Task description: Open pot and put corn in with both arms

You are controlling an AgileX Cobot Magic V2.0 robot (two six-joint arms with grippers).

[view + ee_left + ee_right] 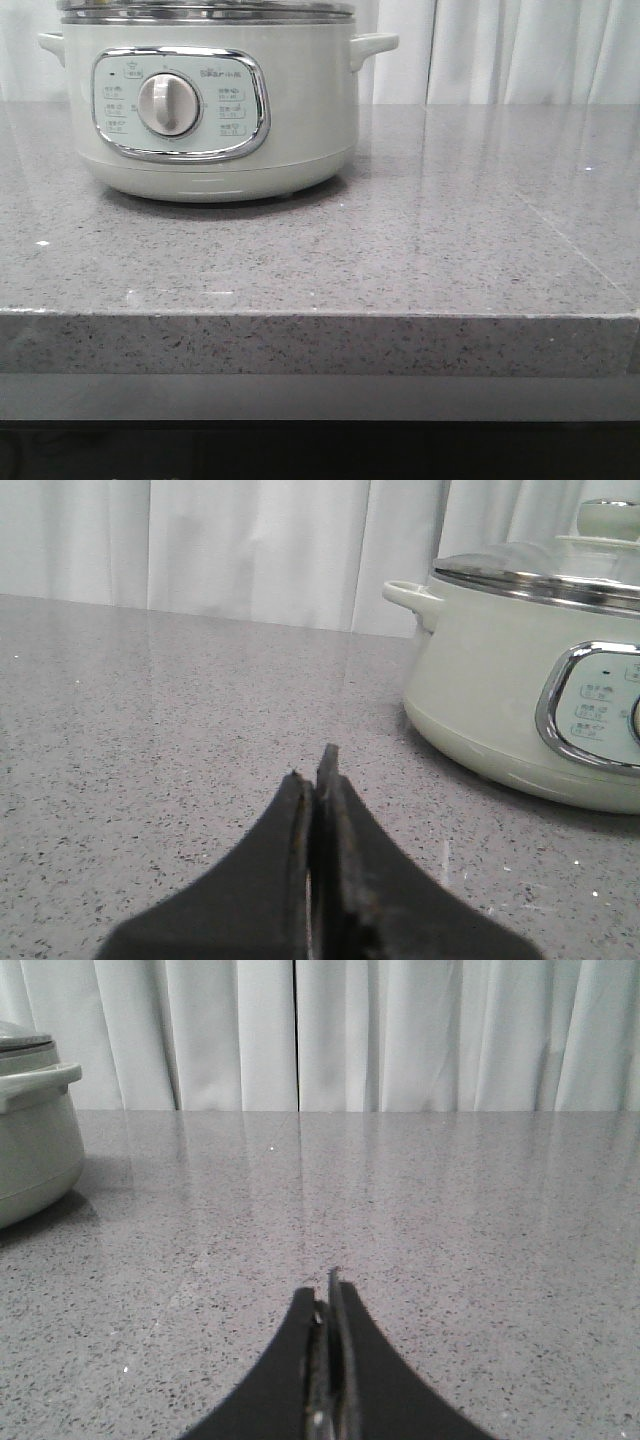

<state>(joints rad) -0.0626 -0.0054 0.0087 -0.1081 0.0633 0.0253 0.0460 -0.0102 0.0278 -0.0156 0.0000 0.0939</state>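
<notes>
The pale grey-green pot (pixel 210 110) stands at the back left of the grey stone counter, lid on, dial facing forward. It also shows in the left wrist view as the pot (pixel 520 680) with its glass lid and knob (pixel 608 518), and at the edge of the right wrist view as the pot (pixel 30 1130). My left gripper (pixel 315 770) is shut and empty, low over the counter, short of the pot. My right gripper (pixel 328 1290) is shut and empty over bare counter, well apart from the pot. The corn is out of view. Neither gripper shows in the front view.
The speckled grey counter (pixel 420 250) has a front edge near me and runs back to white curtains (pixel 350 1030).
</notes>
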